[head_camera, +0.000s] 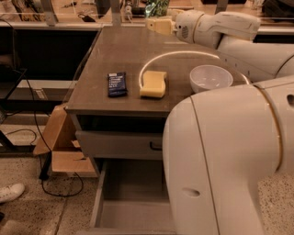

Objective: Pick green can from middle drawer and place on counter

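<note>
The green can (pixel 157 7) is at the top edge of the camera view, above the far edge of the counter (pixel 115 50), and only its lower part shows. My gripper (pixel 160 24) is at the end of the white arm reaching in from the right. It is shut on the green can and holds it above the counter's back edge. The middle drawer (pixel 131 202) stands pulled open at the bottom of the view. Its grey floor is bare, and its right part is hidden behind my body.
On the counter lie a dark blue snack packet (pixel 116 84), a yellow sponge (pixel 153 84) and a white bowl (pixel 211 78). A grey drawer front (pixel 119 144) with a dark handle is above the open drawer. A cardboard box (pixel 59 147) and cables are on the floor at left. My white body (pixel 229 160) fills the lower right.
</note>
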### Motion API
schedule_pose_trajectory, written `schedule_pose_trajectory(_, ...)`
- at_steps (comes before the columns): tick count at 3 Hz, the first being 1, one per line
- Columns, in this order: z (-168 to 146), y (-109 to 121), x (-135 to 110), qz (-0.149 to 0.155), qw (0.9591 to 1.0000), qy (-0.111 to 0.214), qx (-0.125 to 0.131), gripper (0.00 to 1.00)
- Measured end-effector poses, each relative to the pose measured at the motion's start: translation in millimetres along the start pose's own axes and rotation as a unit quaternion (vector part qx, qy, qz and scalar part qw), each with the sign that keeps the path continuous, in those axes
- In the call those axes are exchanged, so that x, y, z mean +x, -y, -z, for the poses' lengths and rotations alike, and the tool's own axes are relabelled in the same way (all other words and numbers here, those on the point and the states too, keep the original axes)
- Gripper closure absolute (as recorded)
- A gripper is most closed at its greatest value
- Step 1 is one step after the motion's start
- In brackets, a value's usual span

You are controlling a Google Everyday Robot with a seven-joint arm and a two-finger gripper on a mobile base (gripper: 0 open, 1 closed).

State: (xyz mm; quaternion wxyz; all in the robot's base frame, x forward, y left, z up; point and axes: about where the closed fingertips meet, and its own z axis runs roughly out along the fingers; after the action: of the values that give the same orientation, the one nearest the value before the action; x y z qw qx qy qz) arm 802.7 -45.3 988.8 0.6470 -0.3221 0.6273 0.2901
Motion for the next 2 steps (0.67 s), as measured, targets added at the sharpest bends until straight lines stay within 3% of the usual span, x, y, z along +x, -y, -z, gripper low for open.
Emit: schedule_pose_trajectory(2, -0.6, -14.6, 8.2, 0.025, 0.9991, -0.021, -0.027, 1.0)
